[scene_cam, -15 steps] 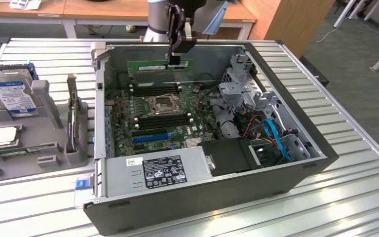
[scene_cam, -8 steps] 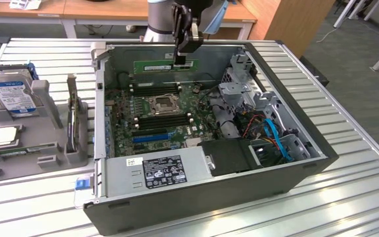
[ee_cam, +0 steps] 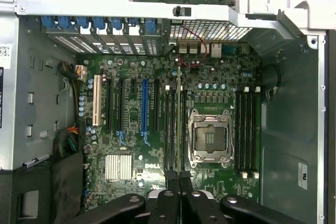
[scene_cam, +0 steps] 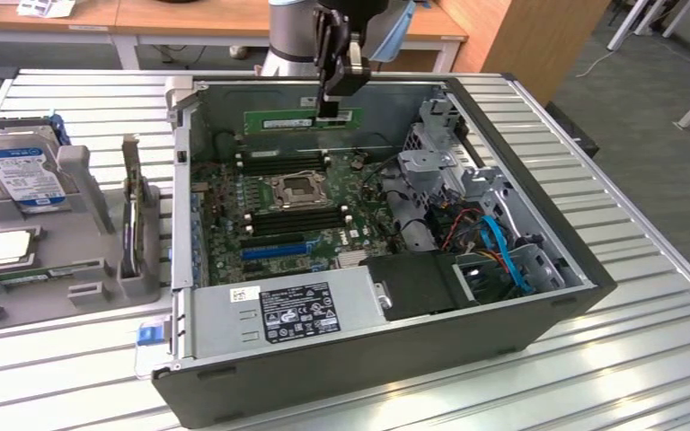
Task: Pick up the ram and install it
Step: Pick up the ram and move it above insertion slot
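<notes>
Ribbed aluminium slats form the table [scene_cam: 657, 359], and its near edge is cut off in the exterior view. On it lies a dark grey steel computer case [scene_cam: 381, 377], a box with its side panel off.

Inside, the flat green motherboard [ee_cam: 220, 179] is studded with small parts too fine to tell apart. A matte grey power supply [scene_cam: 231, 319] carrying a black label sits at six o'clock of the case in the exterior view. Blue cables [scene_cam: 507, 256] curl at four o'clock, and what they plug into is hidden.

At nine o'clock of the case stands a moulded grey plastic holder [scene_cam: 75, 296]. It holds a silver hard drive [scene_cam: 22, 166] with a blue label, propped up, and a square silver processor chip [scene_cam: 7, 247] lying flat.

The ram [scene_cam: 285, 119], a long thin green stick with a white label, hangs at twelve o'clock of the case, clear above the motherboard. The black gripper [scene_cam: 335, 112] has its fingers clamped together on the stick's upper edge and covers part of it.

In the wrist view the ram is seen edge-on as a thin line over the black slots [ee_cam: 170, 124] beside the square metal socket [ee_cam: 211, 137].
</notes>
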You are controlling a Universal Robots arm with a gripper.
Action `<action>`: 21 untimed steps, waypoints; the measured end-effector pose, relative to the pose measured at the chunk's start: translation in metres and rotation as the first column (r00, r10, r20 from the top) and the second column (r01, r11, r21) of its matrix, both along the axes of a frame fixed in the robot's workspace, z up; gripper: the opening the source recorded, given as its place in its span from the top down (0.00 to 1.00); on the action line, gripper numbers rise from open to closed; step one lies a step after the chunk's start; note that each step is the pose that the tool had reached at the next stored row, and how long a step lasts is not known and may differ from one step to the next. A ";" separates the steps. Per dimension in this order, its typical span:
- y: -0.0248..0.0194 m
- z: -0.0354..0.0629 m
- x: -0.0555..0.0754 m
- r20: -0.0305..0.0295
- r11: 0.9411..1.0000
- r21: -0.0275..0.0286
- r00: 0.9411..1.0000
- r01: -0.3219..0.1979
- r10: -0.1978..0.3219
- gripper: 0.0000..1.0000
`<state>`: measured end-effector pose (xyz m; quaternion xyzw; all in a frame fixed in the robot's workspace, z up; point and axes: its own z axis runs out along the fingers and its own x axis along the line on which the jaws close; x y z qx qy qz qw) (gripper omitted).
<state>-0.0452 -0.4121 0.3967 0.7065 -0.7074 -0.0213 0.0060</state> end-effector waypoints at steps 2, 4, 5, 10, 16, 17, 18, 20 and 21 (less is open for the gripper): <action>0.0001 -0.0007 0.000 0.000 1.000 0.000 1.000 0.000 0.000 0.89; 0.0000 -0.0031 0.000 0.000 1.000 0.000 1.000 0.000 0.000 0.89; 0.0000 -0.0049 0.000 0.000 1.000 0.000 1.000 0.000 0.000 0.89; 0.0000 -0.0139 0.000 0.000 1.000 0.000 1.000 0.000 0.000 0.89; 0.0000 -0.0266 0.000 0.000 1.000 0.000 1.000 0.000 0.000 0.89; -0.0001 -0.0285 0.000 0.000 1.000 0.000 1.000 0.000 0.000 0.89; 0.0000 -0.0303 0.000 0.000 1.000 0.000 1.000 0.000 0.000 0.89; 0.0000 -0.0357 0.000 0.000 1.000 0.000 1.000 0.000 0.000 0.89; 0.0000 -0.0375 0.000 0.000 1.000 0.000 1.000 0.000 0.000 0.89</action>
